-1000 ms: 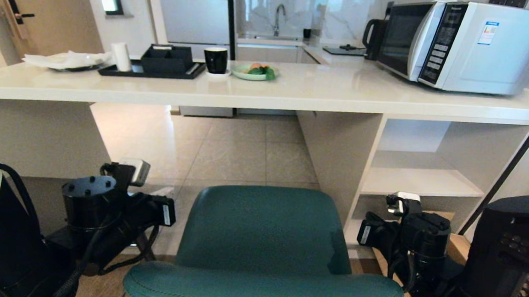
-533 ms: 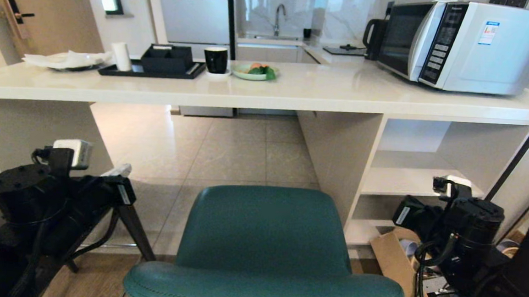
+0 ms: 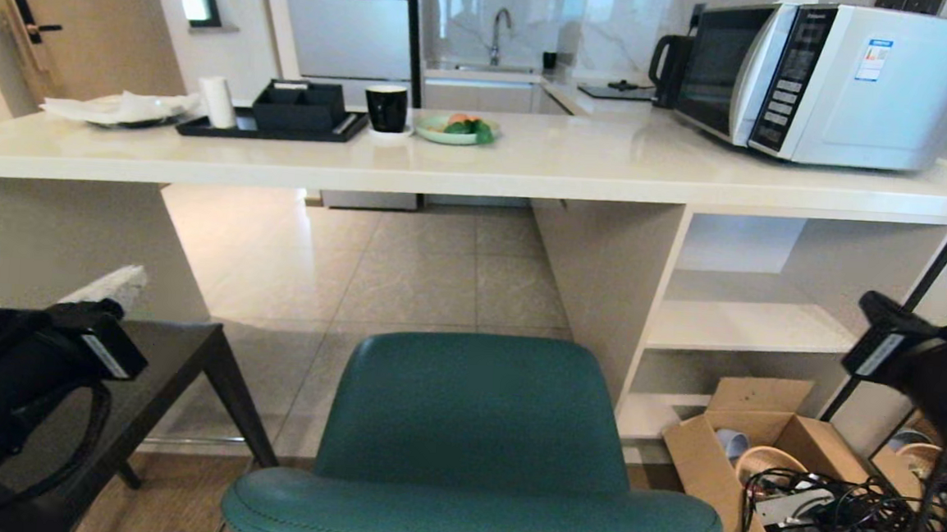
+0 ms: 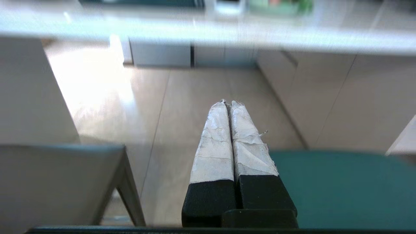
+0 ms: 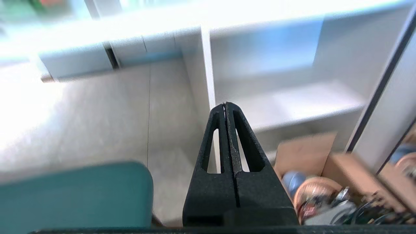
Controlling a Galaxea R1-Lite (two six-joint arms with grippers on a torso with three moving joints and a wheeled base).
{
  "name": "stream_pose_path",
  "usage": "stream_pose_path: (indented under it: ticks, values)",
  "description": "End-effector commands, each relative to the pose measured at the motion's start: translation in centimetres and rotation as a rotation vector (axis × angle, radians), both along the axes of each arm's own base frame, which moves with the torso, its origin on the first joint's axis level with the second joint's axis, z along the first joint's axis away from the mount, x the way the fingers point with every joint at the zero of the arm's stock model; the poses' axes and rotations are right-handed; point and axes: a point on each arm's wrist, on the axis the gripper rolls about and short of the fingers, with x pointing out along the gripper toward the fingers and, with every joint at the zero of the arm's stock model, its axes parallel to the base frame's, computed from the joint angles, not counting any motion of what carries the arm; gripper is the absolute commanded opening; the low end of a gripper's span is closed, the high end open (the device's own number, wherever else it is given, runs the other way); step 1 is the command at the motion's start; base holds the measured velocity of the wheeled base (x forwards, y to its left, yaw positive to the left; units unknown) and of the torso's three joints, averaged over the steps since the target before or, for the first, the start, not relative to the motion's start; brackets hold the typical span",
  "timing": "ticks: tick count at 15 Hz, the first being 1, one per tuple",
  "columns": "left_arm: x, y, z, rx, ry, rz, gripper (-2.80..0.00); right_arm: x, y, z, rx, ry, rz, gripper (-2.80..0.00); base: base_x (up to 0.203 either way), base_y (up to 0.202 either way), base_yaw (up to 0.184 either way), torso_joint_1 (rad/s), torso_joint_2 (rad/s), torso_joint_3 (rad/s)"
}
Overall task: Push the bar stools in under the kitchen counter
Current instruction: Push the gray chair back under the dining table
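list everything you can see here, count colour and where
bar stool: 1, teal, centre foreground, facing the counter
second stool: 1, dark grey, left of the teal one, partly hidden
kitchen counter: 1, white, across the middle
shelves: white, open, under the counter's right end
microwave: 1, white, counter right
kettle: 1, black, behind the microwave
tray: 1, black, counter left
mug: 1, black, beside the tray
plate: 1, green, holding food
cardboard box: 1, brown, floor at right
left gripper: shut, left of the teal stool
right gripper: shut, right of the teal stool
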Motion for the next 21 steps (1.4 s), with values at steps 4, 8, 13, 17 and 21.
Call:
stream_pose_path:
  ticks: [4, 8, 13, 17, 21]
  values:
    - [-10.0, 2.0, 4.4, -0.015, -0.107, 0.061, -2.8, -11.4, -2.9, 5.6, -0.013, -0.075, -0.055, -2.8, 0.0, 0.0, 0.0, 0.0, 0.0, 0.0]
    - [-15.1, 2.6, 3.8, 0.065, -0.234, 0.124, -2.8, -16.5, -3.9, 5.5, -0.046, -0.099, -0.139, -2.8, 0.0, 0.0, 0.0, 0.0, 0.0, 0.0]
    - [-20.4, 2.2, 0.8, 0.122, -0.27, -0.014, -2.8, -23.7, -4.1, 3.3, -0.068, -0.193, -0.135, -2.8, 0.0, 0.0, 0.0, 0.0, 0.0, 0.0]
    - [-21.8, 2.1, -4.5, 0.135, -0.101, -0.1, -2.8, -27.3, -3.7, -1.4, -0.119, -0.175, -0.028, -2.8, 0.0, 0.0, 0.0, 0.0, 0.0, 0.0]
    - [-18.9, 2.2, -9.8, 0.13, 0.004, -0.035, -2.8, -23.9, -3.5, -7.4, -0.122, 0.048, 0.049, -2.8, 0.0, 0.0, 0.0, 0.0, 0.0, 0.0]
